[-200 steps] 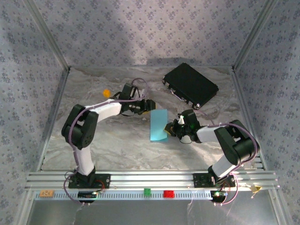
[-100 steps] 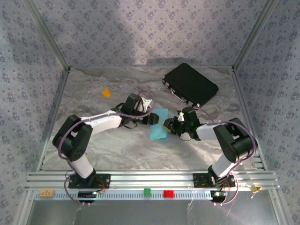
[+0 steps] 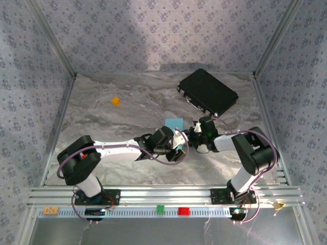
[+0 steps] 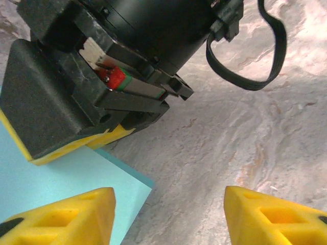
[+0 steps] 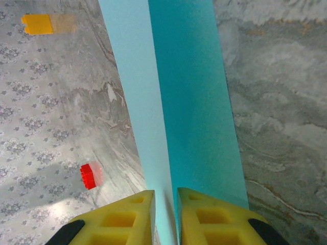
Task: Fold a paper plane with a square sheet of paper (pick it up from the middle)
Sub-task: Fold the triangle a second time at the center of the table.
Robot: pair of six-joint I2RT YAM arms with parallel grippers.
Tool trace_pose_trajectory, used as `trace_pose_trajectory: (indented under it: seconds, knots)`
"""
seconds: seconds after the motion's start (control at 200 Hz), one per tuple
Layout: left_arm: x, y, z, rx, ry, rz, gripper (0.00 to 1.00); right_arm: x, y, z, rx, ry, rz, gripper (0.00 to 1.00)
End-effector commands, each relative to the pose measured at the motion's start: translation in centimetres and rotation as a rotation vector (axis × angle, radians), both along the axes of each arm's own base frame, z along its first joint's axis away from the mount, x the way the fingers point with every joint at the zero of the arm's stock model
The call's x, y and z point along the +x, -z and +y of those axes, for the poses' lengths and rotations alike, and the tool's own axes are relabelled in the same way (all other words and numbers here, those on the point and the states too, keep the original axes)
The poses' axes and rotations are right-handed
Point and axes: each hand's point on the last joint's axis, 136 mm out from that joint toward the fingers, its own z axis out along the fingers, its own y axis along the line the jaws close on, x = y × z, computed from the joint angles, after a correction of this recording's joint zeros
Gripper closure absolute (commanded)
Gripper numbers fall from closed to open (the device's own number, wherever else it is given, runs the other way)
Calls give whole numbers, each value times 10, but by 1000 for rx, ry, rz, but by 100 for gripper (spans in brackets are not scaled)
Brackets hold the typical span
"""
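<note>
**Item:** sheet of paper (image 5: 189,102). Thin, light blue, straight-edged.

**Appearance:** in the right wrist view it is a long narrow strip with two faces, one pale and one deeper cyan. They meet along a straight line down its length.

**Location:** middle of the table (image 3: 127,112), on the near side of a black case (image 3: 207,92). In the top view its far end shows beyond both tools.

**Right tool** (image 5: 166,204)**:** part open around the sheet at the middle of its right side. One yellow fingertip sits on each side of the dividing line, with a sliver of gap between them.

**Left tool** (image 4: 168,214)**:** jaws spread wide, holding nothing. One fingertip (image 4: 56,214) hangs over a corner of the sheet and the other over bare table; contact with the paper cannot be told. The right tool's black body stands just ahead, its yellow pads at the sheet's edge
</note>
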Motion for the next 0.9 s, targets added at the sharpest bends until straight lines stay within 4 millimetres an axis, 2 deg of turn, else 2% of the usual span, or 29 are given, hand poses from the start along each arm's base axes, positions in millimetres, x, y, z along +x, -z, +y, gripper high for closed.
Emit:
trace_pose_trajectory:
  seconds: [0.0,0.15,0.545,0.894]
  knots:
    - [11,13,10,129,-16,-157,40,3,-4,2,4,-17,-7,81]
    - [15,18,12,196,-37,-269,38,3,-5,2,6,-17,-8,81]
    - [15,34,10,301,4,-329,39,5,-7,3,13,-10,-11,81]
    - [18,34,5,316,10,-353,44,4,-6,2,10,-6,-5,81]
